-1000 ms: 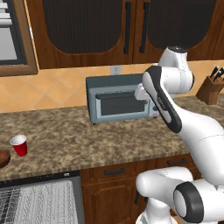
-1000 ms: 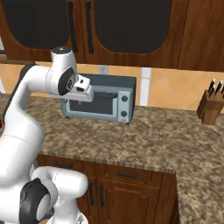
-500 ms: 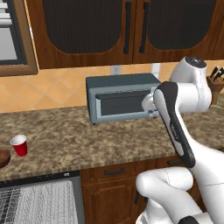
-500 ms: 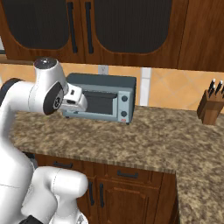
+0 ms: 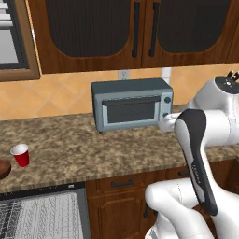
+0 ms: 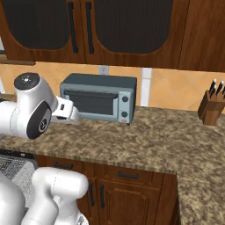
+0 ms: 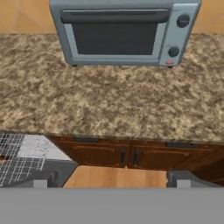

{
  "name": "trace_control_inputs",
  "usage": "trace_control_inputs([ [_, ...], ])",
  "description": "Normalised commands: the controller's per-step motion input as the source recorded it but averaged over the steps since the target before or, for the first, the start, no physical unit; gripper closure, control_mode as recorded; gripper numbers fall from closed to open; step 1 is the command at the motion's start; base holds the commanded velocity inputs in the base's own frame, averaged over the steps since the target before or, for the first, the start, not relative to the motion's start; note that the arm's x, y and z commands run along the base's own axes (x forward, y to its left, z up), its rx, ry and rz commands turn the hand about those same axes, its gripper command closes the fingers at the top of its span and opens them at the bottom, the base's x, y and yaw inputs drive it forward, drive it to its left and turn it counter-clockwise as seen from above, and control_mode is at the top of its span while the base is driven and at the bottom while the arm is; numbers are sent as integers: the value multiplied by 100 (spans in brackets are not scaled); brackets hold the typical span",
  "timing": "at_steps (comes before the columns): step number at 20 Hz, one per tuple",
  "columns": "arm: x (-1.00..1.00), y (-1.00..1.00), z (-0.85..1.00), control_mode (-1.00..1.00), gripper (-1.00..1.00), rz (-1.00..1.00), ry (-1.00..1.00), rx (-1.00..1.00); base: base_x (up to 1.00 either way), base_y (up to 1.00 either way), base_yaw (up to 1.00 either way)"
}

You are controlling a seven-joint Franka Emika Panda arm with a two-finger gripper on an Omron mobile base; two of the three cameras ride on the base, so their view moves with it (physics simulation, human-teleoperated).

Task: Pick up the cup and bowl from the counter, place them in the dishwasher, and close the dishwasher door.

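Cup (image 5: 20, 155) and bowl (image 5: 4, 168) both sit at the left end of the granite counter (image 5: 70, 149), seen from my left base camera: the red cup upright with its white rim up, the dark reddish-brown bowl just beside it at the picture's edge, partly cut off. Below them the dishwasher (image 5: 39, 214) stands open, its white wire rack showing under the counter's lip.

Brand lettering shows on my arm and a small red label on the grey toaster oven (image 5: 132, 103), but no readable writing on its two dark knobs.

My right base camera adds what the left one lacks: a wooden knife block (image 6: 211, 107) at the far right of the counter, well apart from the toaster oven. My hand camera looks down over the toaster oven, the counter's front edge, the brown cabinet doors (image 7: 131, 154) and a corner of the rack (lower left).

My gripper (image 7: 111, 180) hangs in the air in front of the counter, fingers spread wide with nothing between them, well apart from the cup and bowl.
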Motion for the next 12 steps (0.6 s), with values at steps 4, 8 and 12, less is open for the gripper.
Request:
trace_control_inputs([
  [4,0,0,0,100,-100,0,0,0,-53,0,4],
  [8,0,0,0,100,-100,0,0,0,0,-9,60],
  [12,0,0,0,100,-100,0,0,0,0,-24,92],
])
